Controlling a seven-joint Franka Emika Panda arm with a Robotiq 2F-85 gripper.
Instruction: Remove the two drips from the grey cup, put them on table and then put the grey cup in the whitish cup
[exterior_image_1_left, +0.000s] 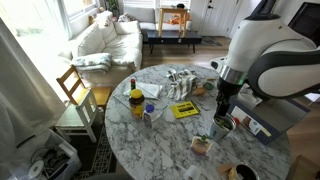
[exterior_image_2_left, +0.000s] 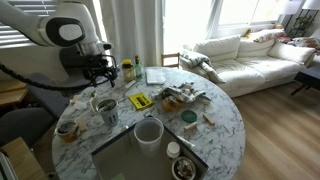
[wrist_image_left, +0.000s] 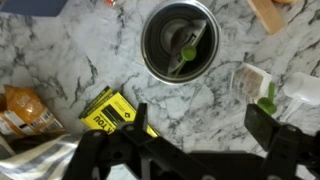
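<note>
The gripper (wrist_image_left: 197, 125) hangs open over the worktop (wrist_image_left: 60, 60), jaws wide apart with only bare marble between them. The grey cup (wrist_image_left: 180, 42) stands upright just beyond it, with a green-topped packet (wrist_image_left: 188, 50) inside. A yellow booklet (wrist_image_left: 113, 110) lies beside one finger and a pale green-tipped packet (wrist_image_left: 262, 92) beside the opposite one. In an exterior view, a yellow-lidded jar (exterior_image_1_left: 136, 99) stands well apart.

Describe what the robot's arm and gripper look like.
The arm is built of bulky, rounded, glossy white shells with dark bands at the joints. A black cable loops behind it. The gripper is black and angular, with two blocky fingers.
</note>
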